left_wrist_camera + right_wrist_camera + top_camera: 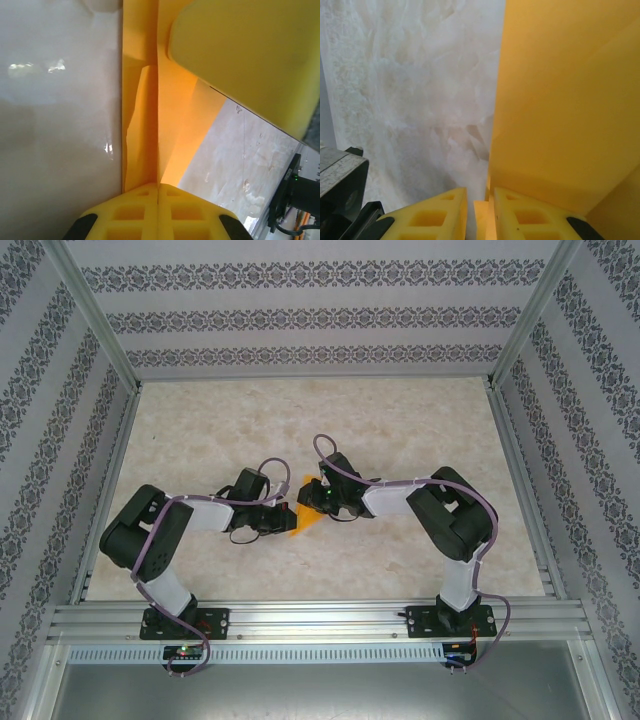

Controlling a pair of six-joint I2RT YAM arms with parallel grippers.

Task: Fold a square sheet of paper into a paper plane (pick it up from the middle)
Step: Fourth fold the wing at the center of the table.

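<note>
Found the sheet of paper [303,521], orange-yellow and creased to a pointed shape, near the middle of the table [400,430], between the two grippers. Saw the left gripper [284,520] pressed together on a folded edge, its yellow fingers [125,215] meeting flush with the paper rising from between them. Noted the right gripper [312,504] on the opposite side, jaws a narrow slit apart with a paper edge inside the slit. Could not tell whether that edge was pinched.

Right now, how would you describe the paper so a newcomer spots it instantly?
On the marbled table, look centre, where both arms' tips meet. The square sheet of paper is the orange-yellow creased triangle there, clamped by the left gripper: thin and pointed, unlike the blocky yellow fingers.
</note>
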